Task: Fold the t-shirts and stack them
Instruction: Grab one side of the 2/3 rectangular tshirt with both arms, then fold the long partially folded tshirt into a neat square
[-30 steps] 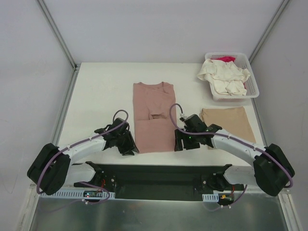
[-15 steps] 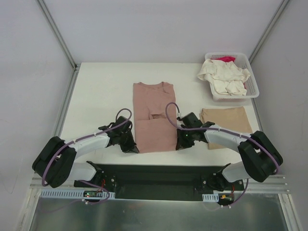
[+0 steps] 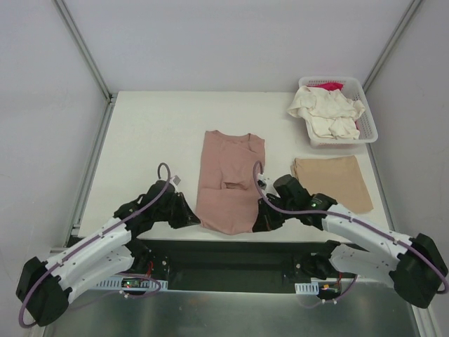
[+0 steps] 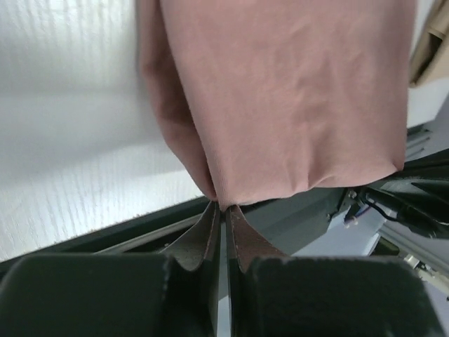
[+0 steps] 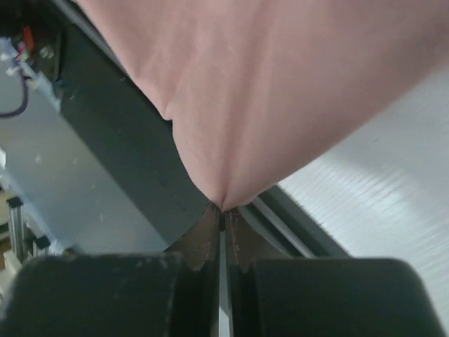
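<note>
A dusty-pink t-shirt (image 3: 230, 179) lies folded lengthwise in the middle of the table, slightly skewed. My left gripper (image 3: 193, 220) is shut on its near left corner, and the cloth (image 4: 280, 98) hangs from the pinch in the left wrist view (image 4: 223, 208). My right gripper (image 3: 258, 225) is shut on the near right corner, the pink cloth (image 5: 280, 91) bunching into its closed tips (image 5: 223, 209). The near hem is lifted at the table's front edge. A folded tan t-shirt (image 3: 332, 181) lies to the right. Cream (image 3: 326, 112) and magenta (image 3: 330, 86) t-shirts fill the basket.
A white slatted basket (image 3: 368, 130) stands at the back right corner. The black base rail (image 3: 224, 256) runs just beyond the table's near edge, under the held hem. Metal frame posts (image 3: 84, 53) rise at the back corners.
Both grippers closed on the pink shirt's near corners and pulled it toward the near edge. The shirt shifted right and skewed; both arms drew back.
</note>
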You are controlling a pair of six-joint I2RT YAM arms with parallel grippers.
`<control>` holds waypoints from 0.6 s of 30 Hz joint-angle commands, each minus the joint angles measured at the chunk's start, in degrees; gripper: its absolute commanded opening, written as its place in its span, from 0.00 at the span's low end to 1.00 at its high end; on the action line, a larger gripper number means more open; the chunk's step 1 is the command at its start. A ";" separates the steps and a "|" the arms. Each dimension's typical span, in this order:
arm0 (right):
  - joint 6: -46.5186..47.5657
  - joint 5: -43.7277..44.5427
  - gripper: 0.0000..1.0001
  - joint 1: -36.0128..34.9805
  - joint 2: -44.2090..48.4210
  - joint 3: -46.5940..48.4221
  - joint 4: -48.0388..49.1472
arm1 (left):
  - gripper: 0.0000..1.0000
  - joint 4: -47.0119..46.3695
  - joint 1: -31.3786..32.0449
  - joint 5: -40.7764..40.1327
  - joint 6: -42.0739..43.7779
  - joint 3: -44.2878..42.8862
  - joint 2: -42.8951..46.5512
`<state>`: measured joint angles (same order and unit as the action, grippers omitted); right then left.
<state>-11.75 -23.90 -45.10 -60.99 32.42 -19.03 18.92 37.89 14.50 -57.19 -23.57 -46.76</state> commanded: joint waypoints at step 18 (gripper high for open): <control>8.22 -3.52 0.02 14.24 2.91 20.21 -16.13 | 0.00 6.13 0.35 -17.93 11.12 -28.36 -6.40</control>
<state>-7.44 -24.97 -33.98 -55.05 46.74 -33.89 25.58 39.29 3.38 -50.81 -44.31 -48.31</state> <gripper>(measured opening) 0.020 0.009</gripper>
